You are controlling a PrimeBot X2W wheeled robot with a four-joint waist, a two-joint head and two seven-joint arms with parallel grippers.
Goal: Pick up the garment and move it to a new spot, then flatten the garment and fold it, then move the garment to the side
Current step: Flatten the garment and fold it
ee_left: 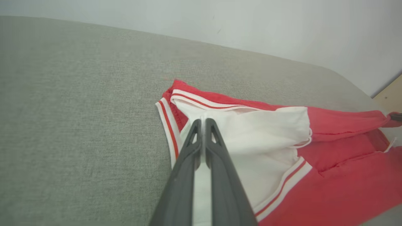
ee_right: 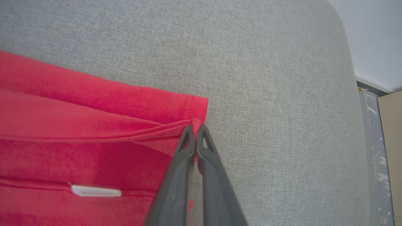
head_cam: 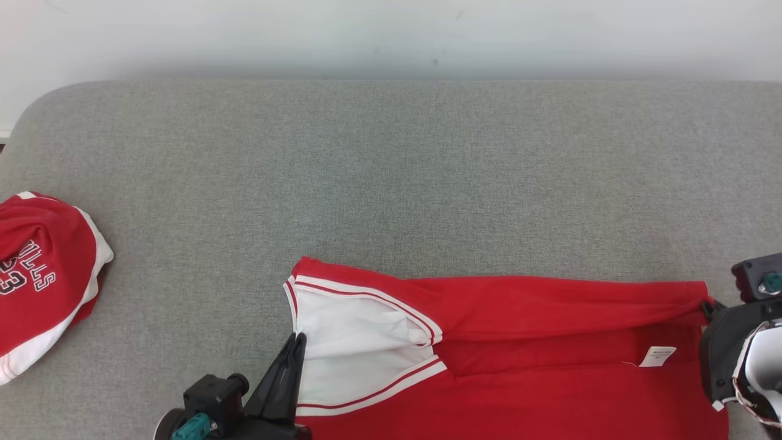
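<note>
Head view: the red garment (head_cam: 519, 342) lies spread across the near edge of the grey surface (head_cam: 391, 171), its top edge folded over towards the robot, with a white, stripe-trimmed panel (head_cam: 354, 342) at its left end and a small white label (head_cam: 658, 355) near its right end. The left gripper (head_cam: 297, 342) meets the left edge of the white panel. The right gripper (head_cam: 708, 308) is at the garment's far right corner. A second red and white jersey (head_cam: 43, 269) with lettering lies well apart at the left edge.

Left wrist view: the left gripper's fingers (ee_left: 216, 147) are pressed together, with white cloth pinched between them. The red part stretches away to the right.

Right wrist view: the right gripper's fingers (ee_right: 205, 150) are closed tight on the red corner where the folded layers meet, with a sliver of red showing between the tips. The label lies flat on the cloth at the lower left of this view. Bare grey surface lies beyond the hem.
</note>
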